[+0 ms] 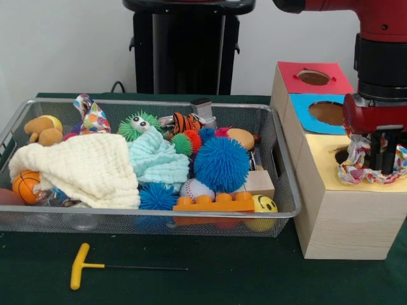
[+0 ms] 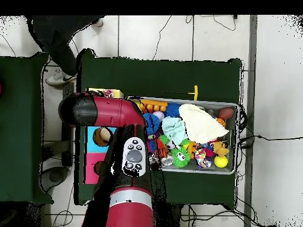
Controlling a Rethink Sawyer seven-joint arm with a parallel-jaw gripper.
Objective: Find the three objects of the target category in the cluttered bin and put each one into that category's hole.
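My gripper (image 1: 382,166) stands over the yellow top (image 1: 324,162) of the nearest wooden box. It is shut on a white textile piece with colourful patches (image 1: 356,166), which bunches round it on the top. The round hole (image 1: 342,155) shows just left of the piece. The wire-mesh bin (image 1: 127,222) is to the left, full of toys. A polka-dot cloth (image 1: 92,117) lies at its back left and also shows in the overhead view (image 2: 202,156). In the overhead view the arm (image 2: 127,153) hides the gripper.
The bin (image 2: 234,107) also holds a cream cloth (image 1: 86,168), a pale teal cloth (image 1: 156,159) and blue spiky balls (image 1: 221,164). Blue-topped (image 1: 327,113) and red-topped (image 1: 313,77) holes lie behind the yellow one. A yellow-handled T key (image 1: 79,267) lies before the bin. A person (image 2: 59,35) stands at the overhead view's top left.
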